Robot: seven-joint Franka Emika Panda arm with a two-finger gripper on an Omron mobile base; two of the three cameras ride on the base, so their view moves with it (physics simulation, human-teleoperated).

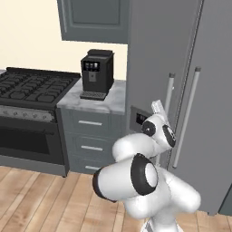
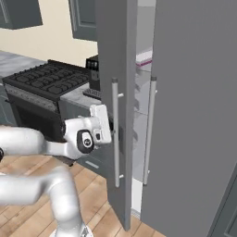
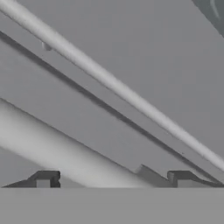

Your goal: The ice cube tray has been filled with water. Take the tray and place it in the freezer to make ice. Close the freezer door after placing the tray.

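The freezer (image 2: 194, 115) is the tall grey two-door unit. Its left freezer door (image 2: 109, 69) stands slightly ajar, and in the left base view this door (image 1: 149, 68) looks almost shut. Through the gap, the ice cube tray (image 2: 144, 58) shows as a pink edge on a pale upper shelf. My gripper (image 2: 110, 124) is right at the left door's silver bar handle (image 2: 115, 134), at mid height. In the hand view my gripper (image 3: 111, 179) is open, fingertips (image 3: 43, 179) wide apart. The handle runs as a blurred pale bar (image 3: 65, 153) close in front of it.
A black coffee machine (image 1: 96, 74) stands on the marble counter (image 1: 113, 104) left of the freezer, above grey drawers (image 1: 90, 136). A black gas stove (image 1: 31, 86) is further left. A grey wall cupboard (image 1: 93, 20) hangs above. The floor (image 1: 45, 199) is wood.
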